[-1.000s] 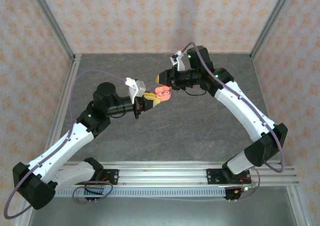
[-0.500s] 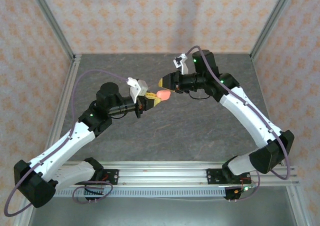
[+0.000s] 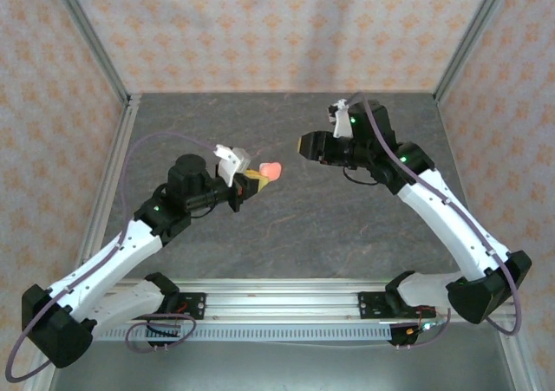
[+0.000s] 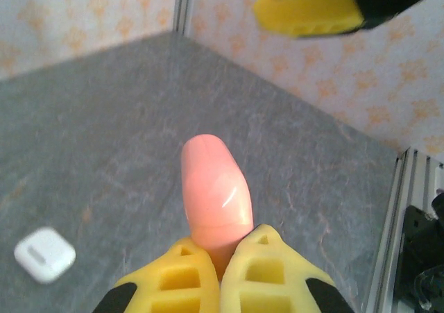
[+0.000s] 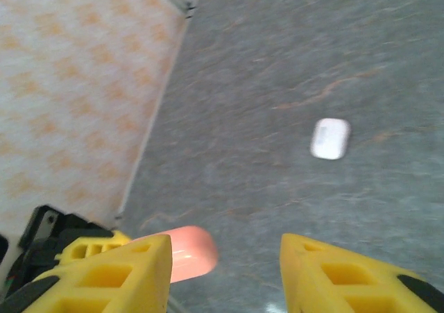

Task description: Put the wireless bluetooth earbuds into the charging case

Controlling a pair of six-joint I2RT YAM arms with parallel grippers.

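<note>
One coral-pink charging case [image 4: 211, 195] hangs clear of the grey table [image 3: 347, 226], near the middle of the overhead frame. It is pinched by its lower end alone between the clamped yellow fingers of the left gripper [image 4: 220, 254]. The right gripper [image 5: 225, 252] stands a little to the right of it, jaws parted and holding nothing. You should watch that narrow hold. The case is smooth and rounded, and most of its length juts past the fingertips. A nudge from the other arm or a quick swing could, by the look of it, squirt it out onto the table. With the two arms facing each other across a short gap, a misjudged approach could also knock fingers together. A second, white case [image 5: 329, 138] lies on the table, right of centre in the right wrist view and at the lower left of the left wrist view, blurred in both. The pink case's base is buried between the fingers, so you cannot tell how deep the grip goes or which way the lid would open. Whether any earbud sits inside either case cannot be told.
</note>
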